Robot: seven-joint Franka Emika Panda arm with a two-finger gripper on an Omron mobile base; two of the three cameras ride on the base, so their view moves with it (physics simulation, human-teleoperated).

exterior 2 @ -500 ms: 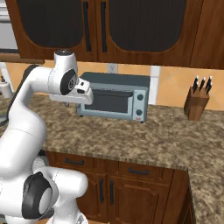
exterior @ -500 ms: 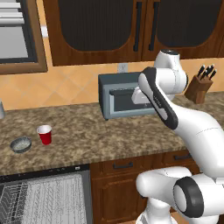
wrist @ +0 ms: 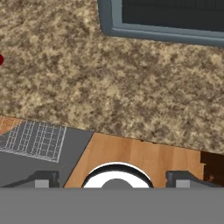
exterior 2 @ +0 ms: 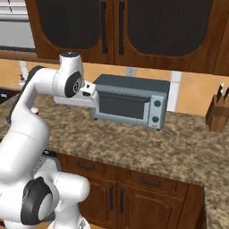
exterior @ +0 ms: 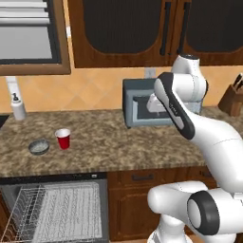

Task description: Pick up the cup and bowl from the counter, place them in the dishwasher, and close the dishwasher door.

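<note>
The cup [exterior: 62,138] stands upright on the counter [exterior: 118,147], toward its left part, and the bowl [exterior: 39,147] lies just beside it on the left, a little nearer to the front edge; the two are close but do not touch. Behind them, near the wall, a white bottle [exterior: 17,105] stands on the counter. The toaster oven [exterior: 142,108] sits farther right, against the wall, well apart from the cup and the bowl, and a knife block [exterior 2: 218,114] stands at the far right of the counter.

Below the counter, under the cup and the bowl, the dishwasher [exterior: 57,209] is open: the white wire rack [exterior: 61,213] shows inside it, and the dishwasher door [wrist: 43,157] lies dropped down flat. Wooden cabinets [exterior 2: 125,192] are to the right of it.

The arm is raised over the counter, with the hand in front of the toaster oven. In the hand view the camera looks down on the counter, with the front of the toaster oven at the top, a small red piece of the cup [wrist: 1,59] at the left edge, and the rack with the wooden floor [wrist: 140,162] lower down. The fingers [wrist: 43,180] show at the bottom as two dark tips set wide apart, with nothing between them.
</note>
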